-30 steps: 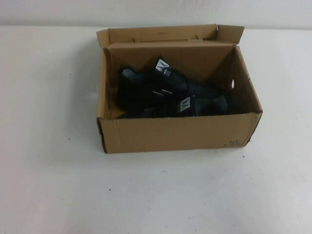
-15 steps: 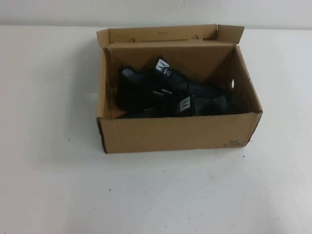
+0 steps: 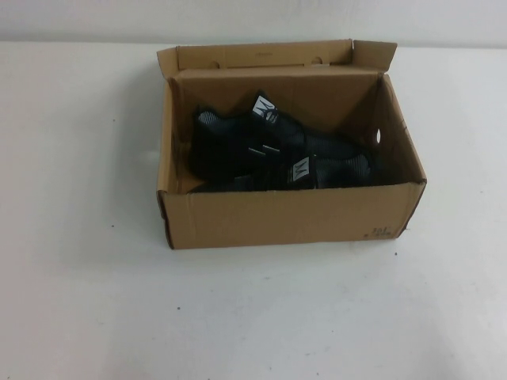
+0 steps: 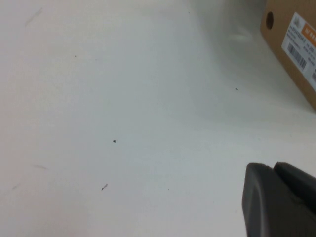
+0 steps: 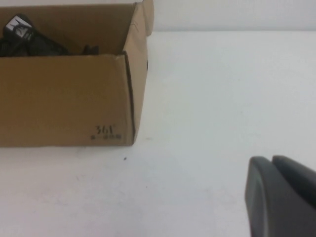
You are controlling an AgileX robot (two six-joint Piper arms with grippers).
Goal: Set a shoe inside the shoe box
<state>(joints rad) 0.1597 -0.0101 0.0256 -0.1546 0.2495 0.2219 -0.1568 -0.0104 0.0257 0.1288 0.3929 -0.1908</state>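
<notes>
The brown cardboard shoe box [image 3: 293, 218] stands open in the middle of the white table, its lid flap folded back at the far side. Two black sneakers lie inside it: one [image 3: 245, 142] toward the far left, the other [image 3: 317, 172] along the near wall, both with white tongue labels. The right wrist view shows the box's corner [image 5: 64, 98] and part of a shoe [image 5: 22, 39] inside. The left wrist view shows a labelled box side [image 4: 296, 49]. My left gripper [image 4: 274, 168] and right gripper [image 5: 270, 160] are shut, empty, and low over the table away from the box. Neither shows in the high view.
The white table [image 3: 95, 301] spreads around the box on all sides. A pale wall [image 3: 253, 20] runs along the table's far edge. A small side hole [image 3: 378, 135] is in the box's right wall.
</notes>
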